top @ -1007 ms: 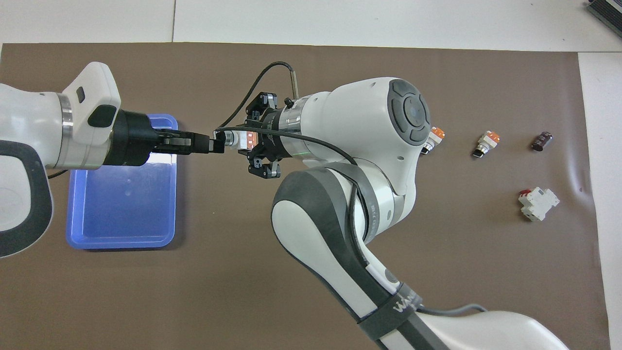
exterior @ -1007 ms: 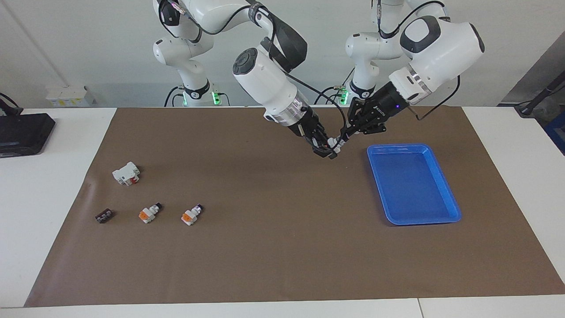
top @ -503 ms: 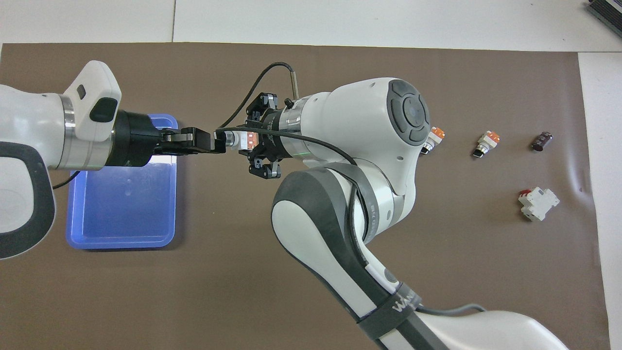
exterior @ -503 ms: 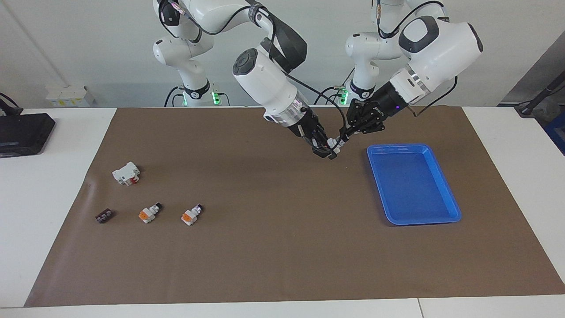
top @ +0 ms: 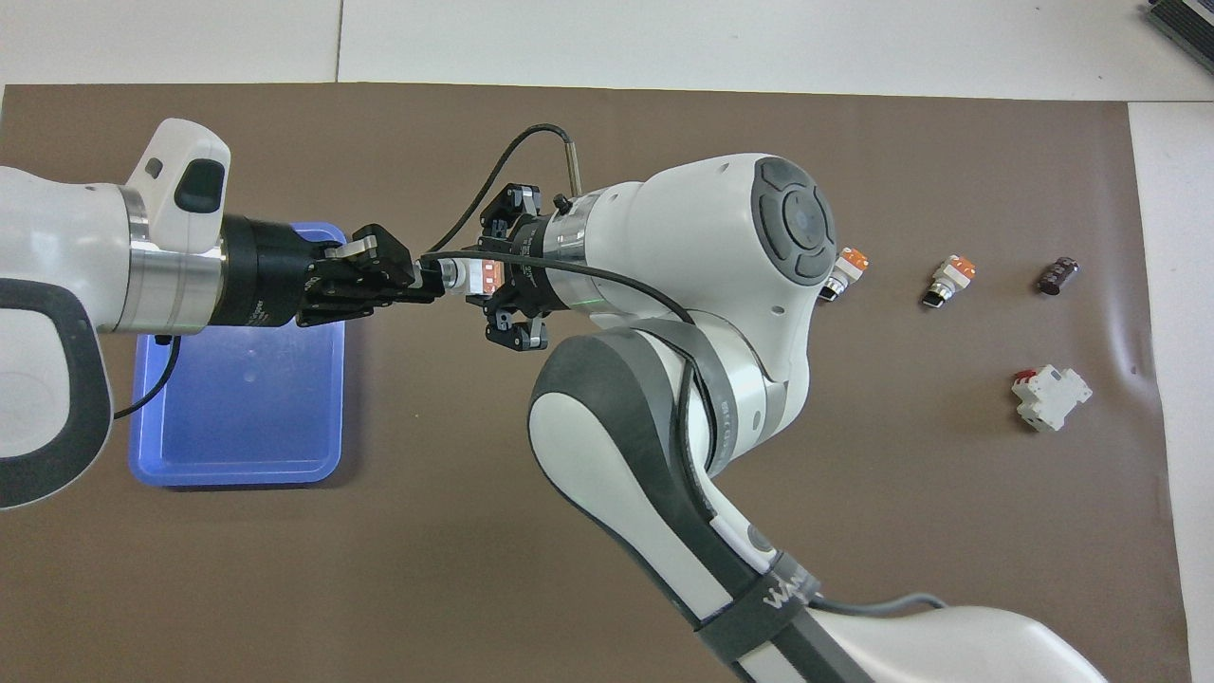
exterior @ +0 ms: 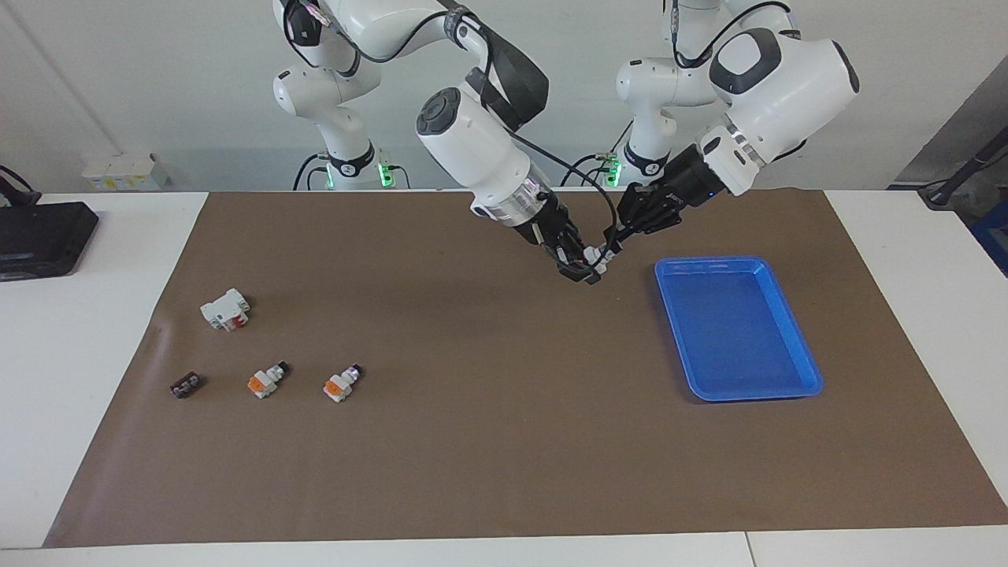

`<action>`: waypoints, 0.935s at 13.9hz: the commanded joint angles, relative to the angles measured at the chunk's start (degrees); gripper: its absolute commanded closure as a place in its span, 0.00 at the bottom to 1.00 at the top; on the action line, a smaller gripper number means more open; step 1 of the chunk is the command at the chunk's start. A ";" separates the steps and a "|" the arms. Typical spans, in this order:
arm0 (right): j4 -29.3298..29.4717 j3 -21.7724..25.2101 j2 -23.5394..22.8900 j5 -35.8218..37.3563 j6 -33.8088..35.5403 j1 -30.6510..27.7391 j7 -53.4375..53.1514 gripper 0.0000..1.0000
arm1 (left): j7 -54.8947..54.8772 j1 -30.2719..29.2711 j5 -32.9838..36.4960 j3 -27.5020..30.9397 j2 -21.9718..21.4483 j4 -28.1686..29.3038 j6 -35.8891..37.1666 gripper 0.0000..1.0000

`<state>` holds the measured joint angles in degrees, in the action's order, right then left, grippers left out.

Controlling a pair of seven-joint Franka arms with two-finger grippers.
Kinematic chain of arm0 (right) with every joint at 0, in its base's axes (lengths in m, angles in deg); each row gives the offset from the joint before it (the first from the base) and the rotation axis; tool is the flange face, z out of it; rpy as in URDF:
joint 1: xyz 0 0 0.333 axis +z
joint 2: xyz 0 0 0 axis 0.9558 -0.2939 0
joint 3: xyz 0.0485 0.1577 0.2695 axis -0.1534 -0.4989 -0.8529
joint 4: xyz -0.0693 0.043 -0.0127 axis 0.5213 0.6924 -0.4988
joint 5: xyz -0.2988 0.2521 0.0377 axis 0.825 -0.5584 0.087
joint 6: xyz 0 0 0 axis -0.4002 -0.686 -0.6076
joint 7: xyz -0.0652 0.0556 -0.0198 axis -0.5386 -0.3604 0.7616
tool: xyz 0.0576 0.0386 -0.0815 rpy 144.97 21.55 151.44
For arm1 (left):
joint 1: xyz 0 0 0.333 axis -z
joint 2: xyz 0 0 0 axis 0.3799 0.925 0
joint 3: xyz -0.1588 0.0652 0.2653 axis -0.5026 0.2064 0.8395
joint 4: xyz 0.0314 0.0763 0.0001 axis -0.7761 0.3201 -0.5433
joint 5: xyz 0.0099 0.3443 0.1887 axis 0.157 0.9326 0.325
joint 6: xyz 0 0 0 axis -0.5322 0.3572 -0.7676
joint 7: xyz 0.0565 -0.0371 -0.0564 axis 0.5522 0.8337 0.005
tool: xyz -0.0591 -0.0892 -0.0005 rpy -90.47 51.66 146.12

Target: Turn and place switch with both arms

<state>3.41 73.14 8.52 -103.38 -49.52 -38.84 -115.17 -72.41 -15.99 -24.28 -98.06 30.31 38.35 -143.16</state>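
Observation:
A switch (exterior: 596,259), white with an orange face (top: 471,276), is held in the air between my two grippers, over the brown mat beside the blue tray (exterior: 814,386). My right gripper (exterior: 581,266) is shut on the switch's body. My left gripper (exterior: 611,245) is shut on its small tip end. In the overhead view the left gripper (top: 429,284) and the right gripper (top: 491,280) meet end to end. Two more switches (exterior: 266,381) (exterior: 341,383) lie on the mat toward the right arm's end of the table.
A larger white block with a red mark (exterior: 225,309) and a small dark-brown piece (exterior: 186,384) lie near those two switches. The blue tray (top: 237,471) holds nothing. A black device (exterior: 39,236) sits off the mat at the table's edge.
My left wrist has turned about its own axis while its gripper stays on the switch's tip. The right gripper has kept its place and its hold.

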 commanded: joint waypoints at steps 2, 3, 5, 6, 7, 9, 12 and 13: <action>-0.32 -0.81 0.71 0.77 0.49 -0.14 0.70 1.00 | 9.83 1.22 -1.09 0.30 -1.53 2.40 -2.08 1.00; -0.32 -0.81 0.71 0.77 0.49 -0.14 0.70 1.00 | 13.86 1.14 -1.00 0.39 -1.53 2.40 -2.17 1.00; -0.32 -0.81 0.71 0.77 0.49 -0.14 0.70 1.00 | 21.34 0.70 -0.74 0.39 -1.53 2.40 -2.17 1.00; -0.32 -0.81 0.71 0.77 0.49 -0.14 0.70 1.00 | 24.94 0.35 -0.65 0.48 -1.53 2.75 -2.17 1.00; -0.32 -0.81 0.71 0.77 0.49 -0.14 0.70 1.00 | 27.50 0.17 -0.65 0.57 -1.53 3.10 -2.61 1.00; -0.32 -0.81 0.71 0.77 0.49 -0.14 0.70 1.00 | 34.17 -0.44 -0.65 0.66 -1.53 3.20 -3.75 1.00; -0.32 -0.81 0.71 0.77 0.58 -0.14 0.70 1.00 | 44.12 -0.45 -0.30 0.66 -1.53 3.81 -6.99 1.00; -0.32 -0.81 0.71 0.77 0.58 -0.14 0.70 1.00 | 44.40 -0.45 -0.30 0.66 -1.62 4.16 -7.18 1.00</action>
<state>3.37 72.85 8.16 -103.38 -49.85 -38.72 -115.17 -30.48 -15.96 -24.66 -97.98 29.61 39.80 -145.81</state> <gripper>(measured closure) 0.577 0.890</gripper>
